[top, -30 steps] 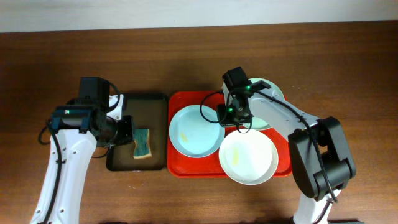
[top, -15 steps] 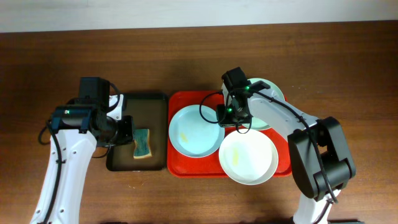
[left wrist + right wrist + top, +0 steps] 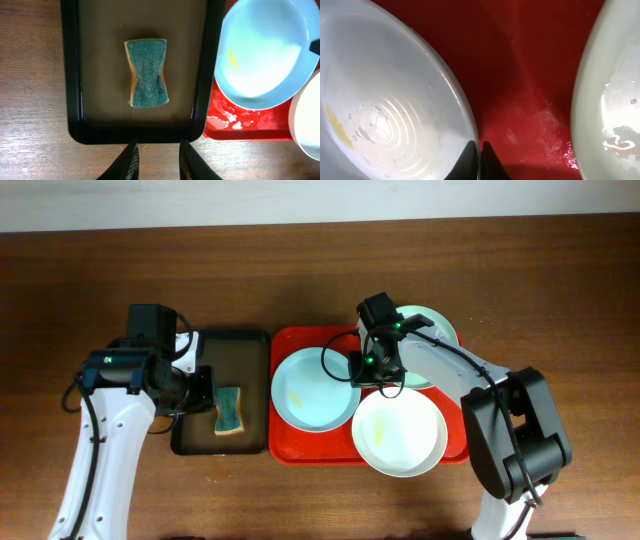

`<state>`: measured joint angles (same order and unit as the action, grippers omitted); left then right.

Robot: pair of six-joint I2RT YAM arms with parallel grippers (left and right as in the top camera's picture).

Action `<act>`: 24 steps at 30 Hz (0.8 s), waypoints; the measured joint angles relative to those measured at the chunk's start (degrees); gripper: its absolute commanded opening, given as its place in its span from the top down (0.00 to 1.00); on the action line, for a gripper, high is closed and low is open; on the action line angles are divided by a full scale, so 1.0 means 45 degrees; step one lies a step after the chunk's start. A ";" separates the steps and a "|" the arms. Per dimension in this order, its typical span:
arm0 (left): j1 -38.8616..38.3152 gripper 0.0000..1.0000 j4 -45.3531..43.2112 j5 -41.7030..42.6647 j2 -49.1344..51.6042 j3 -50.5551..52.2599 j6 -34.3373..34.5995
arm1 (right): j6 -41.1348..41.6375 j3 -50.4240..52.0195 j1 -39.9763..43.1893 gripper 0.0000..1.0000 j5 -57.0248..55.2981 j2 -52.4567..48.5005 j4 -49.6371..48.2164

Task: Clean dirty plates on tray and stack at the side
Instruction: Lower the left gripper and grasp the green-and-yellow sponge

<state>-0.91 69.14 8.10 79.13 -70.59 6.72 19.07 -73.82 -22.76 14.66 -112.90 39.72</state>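
The red tray (image 3: 308, 338) holds a pale blue plate (image 3: 315, 390) with a yellow smear, a white plate (image 3: 400, 432) at the front right and a pale green plate (image 3: 437, 330) at the back right. My right gripper (image 3: 363, 372) is over the blue plate's right rim. In the right wrist view the gripper (image 3: 479, 150) is shut on the rim of the blue plate (image 3: 385, 100), one finger inside and one outside. My left gripper (image 3: 157, 160) is open with nothing between its fingers, high over the black tray.
A narrower black tray (image 3: 248, 345) left of the red one holds a green-topped sponge (image 3: 231, 410), also seen as the sponge (image 3: 146, 74) ahead of my left fingers. Another pale plate (image 3: 607, 100) lies close to the right of the gripped rim. Brown wooden table (image 3: 560, 280) surrounds both trays.
The right gripper has drawn its jaws together on the pale blue plate's rim. The left arm, the plates and the sponge have not moved.
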 measured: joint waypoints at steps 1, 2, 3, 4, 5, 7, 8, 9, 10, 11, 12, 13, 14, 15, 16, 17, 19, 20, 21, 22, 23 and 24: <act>0.0000 0.73 0.0000 0.0005 0.0005 0.0000 0.0000 | 0.0146 0.0005 0.0000 0.96 0.0000 0.0000 0.0000; 0.0000 0.72 0.0000 0.0005 0.0034 0.0000 0.0000 | 0.0180 0.0005 0.0000 0.96 0.0000 0.0000 0.0000; -0.0044 0.70 0.0000 0.0000 0.0102 0.0000 0.0000 | 0.0219 0.0005 0.0000 0.96 0.0000 0.0000 -0.0005; -0.0112 0.69 0.0000 -0.0005 0.0253 0.0000 0.0000 | 0.0301 0.0005 0.0000 0.96 0.0000 0.0000 -0.0005; -0.0204 0.68 -0.0005 -0.0034 0.0427 0.0010 0.0010 | 0.0345 0.0005 0.0000 0.96 0.0000 0.0000 -0.0005; -0.0539 0.63 -0.0024 -0.0039 0.0962 0.0029 0.0000 | 0.0384 0.0005 0.0000 0.96 0.0000 0.0000 -0.0005; -0.0743 0.58 -0.0092 -0.0034 0.1355 0.0049 0.0000 | 0.0384 0.0005 0.0000 0.96 0.0000 0.0000 -0.0005; -0.0971 0.57 -0.0175 -0.0049 0.1870 0.0058 0.0015 | 0.0384 0.0005 0.0000 0.96 -0.0005 0.0000 -0.0005; -0.1083 0.59 -0.0233 -0.0049 0.2142 0.0078 -0.0005 | 0.0384 0.0005 0.0000 0.96 -0.0005 0.0000 -0.0005; -0.1205 0.62 -0.0272 -0.0039 0.2419 0.0083 0.0044 | 0.0389 0.0005 0.0000 0.96 -0.0005 0.0000 -0.0010; -0.1321 0.63 -0.0403 -0.0039 0.2788 0.0083 0.0039 | 0.0393 0.0005 0.0000 0.95 -0.0005 0.0000 -0.0010; -0.1384 0.63 -0.0529 -0.0049 0.3157 0.0092 0.0024 | 0.0398 0.0005 0.0000 0.95 -0.0005 0.0000 -0.0010; -0.1409 0.64 -0.0622 -0.0151 0.3478 0.0092 0.0063 | 0.0393 0.0005 0.0000 0.95 -0.0005 0.0000 -0.0010; -0.1404 0.64 -0.0661 -0.0345 0.3735 0.0092 0.0151 | 0.0389 0.0005 0.0000 0.95 -0.0005 0.0000 -0.0010; -0.1404 0.65 -0.0758 -0.0651 0.3993 0.0097 0.0291 | 0.0393 0.0005 0.0000 0.95 -0.0005 0.0000 -0.0010; -0.1404 0.65 -0.0908 -0.0928 0.4269 0.0097 0.0452 | 0.0393 0.0005 0.0000 0.95 -0.0005 0.0000 -0.0010; -0.1404 0.66 -0.1277 -0.1253 0.4692 0.0117 0.0622 | 0.0393 0.0005 0.0000 0.95 -0.0005 0.0000 -0.0015; -0.1404 0.67 -0.1511 -0.1316 0.4716 0.0180 0.0661 | 0.0393 0.0005 0.0000 0.95 -0.0005 0.0000 -0.0019; -0.1404 0.67 -0.1608 -0.1345 0.4716 0.0189 0.0670 | 0.0398 0.0005 0.0000 0.95 -0.0005 0.0000 -0.0024; -0.1404 0.67 -0.1695 -0.1384 0.4716 0.0204 0.0714 | 0.0398 0.0005 0.0000 0.95 -0.0010 0.0000 -0.0029; -0.1404 0.65 -0.1739 -0.1394 0.4716 0.0214 0.0724 | 0.0398 0.0005 0.0000 0.95 -0.0010 0.0000 -0.0029; -0.1404 0.65 -0.1797 -0.1394 0.4716 0.0238 0.0724 | 0.0398 0.0005 0.0000 0.95 -0.0010 0.0000 -0.0029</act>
<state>-7.22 61.06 1.83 100.36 -69.52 9.98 20.86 -73.80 -22.76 14.61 -112.90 39.59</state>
